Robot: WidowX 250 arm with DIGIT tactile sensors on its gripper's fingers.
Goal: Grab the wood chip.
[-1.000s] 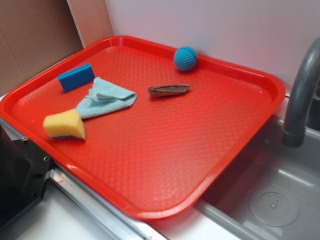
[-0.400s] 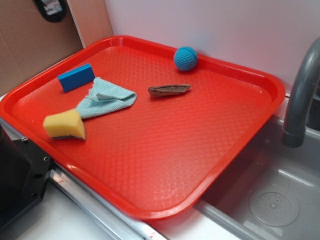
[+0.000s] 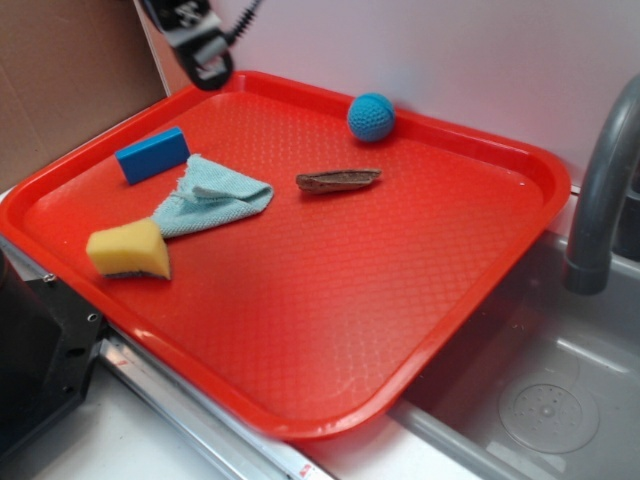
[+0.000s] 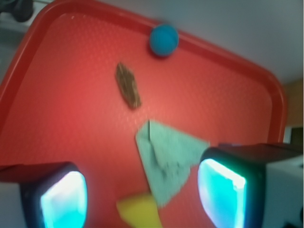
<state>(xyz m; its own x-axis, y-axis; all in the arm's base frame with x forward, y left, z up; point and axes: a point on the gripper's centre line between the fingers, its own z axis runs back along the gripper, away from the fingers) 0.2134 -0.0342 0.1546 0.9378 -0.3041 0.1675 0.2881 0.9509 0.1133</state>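
Observation:
The wood chip (image 3: pixel 338 180) is a flat brown-grey sliver lying on the red tray (image 3: pixel 330 320), in its far middle, below the blue ball (image 3: pixel 371 116). In the wrist view the chip (image 4: pixel 128 85) lies ahead of me, well beyond the fingers. My gripper (image 3: pixel 203 55) is at the top left of the exterior view, high over the tray's far left corner, far from the chip. In the wrist view the gripper (image 4: pixel 142 194) is open and empty, with its two pads (image 4: pixel 64 199) wide apart.
A light blue cloth (image 3: pixel 212 195), a blue block (image 3: pixel 152 154) and a yellow sponge wedge (image 3: pixel 128 250) lie on the tray's left side. A grey faucet (image 3: pixel 600 190) and sink (image 3: pixel 545 400) are at the right. Cardboard stands at the back left.
My gripper has come down into the exterior view at the top left, moving right and lower over the tray's far left corner. The objects on the tray have not moved.

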